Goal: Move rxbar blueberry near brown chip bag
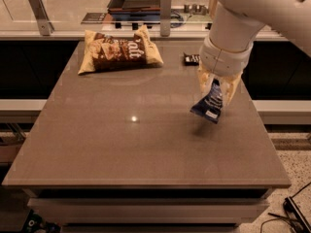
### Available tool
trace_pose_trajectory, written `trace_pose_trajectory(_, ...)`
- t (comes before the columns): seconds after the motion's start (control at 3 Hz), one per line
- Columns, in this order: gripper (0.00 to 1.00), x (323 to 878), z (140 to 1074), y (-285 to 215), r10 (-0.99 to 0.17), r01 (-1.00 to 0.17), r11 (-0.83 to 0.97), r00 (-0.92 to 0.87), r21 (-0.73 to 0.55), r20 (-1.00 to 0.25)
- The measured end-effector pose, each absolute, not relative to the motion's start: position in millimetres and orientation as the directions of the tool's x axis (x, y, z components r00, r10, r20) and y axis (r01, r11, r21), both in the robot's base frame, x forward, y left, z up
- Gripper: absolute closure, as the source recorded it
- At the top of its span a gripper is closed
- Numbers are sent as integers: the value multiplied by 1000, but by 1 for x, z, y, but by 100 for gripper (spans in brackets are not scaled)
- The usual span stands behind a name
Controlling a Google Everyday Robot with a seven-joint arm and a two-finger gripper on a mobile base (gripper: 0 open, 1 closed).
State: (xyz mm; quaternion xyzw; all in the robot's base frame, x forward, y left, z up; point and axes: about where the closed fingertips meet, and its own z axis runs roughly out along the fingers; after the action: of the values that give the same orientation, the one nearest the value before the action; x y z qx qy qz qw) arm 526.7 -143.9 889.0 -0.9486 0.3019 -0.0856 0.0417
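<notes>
The brown chip bag (119,52) is lying on the table (121,149). Right of the bag, a small black bar (192,58) is resting. Further right of the bag and nearer the camera, the gripper (218,92) is hovering, its fingers (233,85) clamping the rxbar blueberry (209,105), which is dangling clear of the surface. The pickup is looking done; the carry towards the bag and the set-down beside it are waiting.

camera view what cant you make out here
- rxbar blueberry: upper end hidden inside the gripper, which holds it above the right side of the table; label text too small.
- black bar: right end hidden behind the arm.
- arm: cut off by top and right edges.
</notes>
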Motion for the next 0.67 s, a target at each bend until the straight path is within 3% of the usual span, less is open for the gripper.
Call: trace_pose_trajectory(0.67, 100, 585, 927, -110, -519, -468, -850, 823, -242, 232)
